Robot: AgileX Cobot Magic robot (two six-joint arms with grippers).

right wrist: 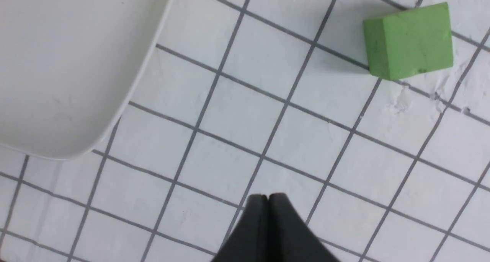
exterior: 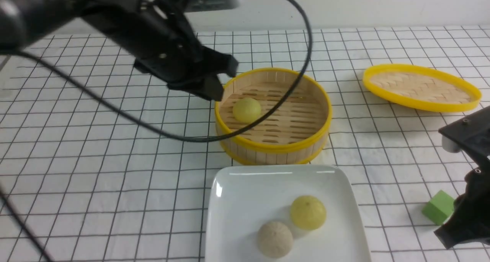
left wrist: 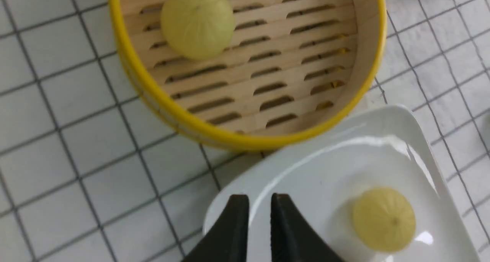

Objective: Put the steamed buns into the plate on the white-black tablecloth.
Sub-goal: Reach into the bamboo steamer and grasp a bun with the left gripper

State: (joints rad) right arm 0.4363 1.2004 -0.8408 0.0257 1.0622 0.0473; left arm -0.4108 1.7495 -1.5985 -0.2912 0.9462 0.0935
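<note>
One pale yellow-green steamed bun [exterior: 247,109] [left wrist: 197,23] lies in the round bamboo steamer basket [exterior: 275,147] [left wrist: 229,139]. The other steamed bun [exterior: 308,212] [left wrist: 384,219] lies on the white square plate [exterior: 245,193] [left wrist: 325,170] [right wrist: 57,63], on the white-black tablecloth [exterior: 95,158]. My left gripper [exterior: 216,93] [left wrist: 260,200] hovers by the basket's left rim, its jaws nearly together and empty. My right gripper [exterior: 449,233] [right wrist: 268,196] is shut and empty, low over the cloth right of the plate.
A beige-grey bun [exterior: 275,239] sits on the plate beside the yellow-green one. The yellow-rimmed woven lid [exterior: 421,87] lies at the back right. A green block [exterior: 439,207] [right wrist: 409,40] lies next to my right gripper. The left arm's cable loops over the basket.
</note>
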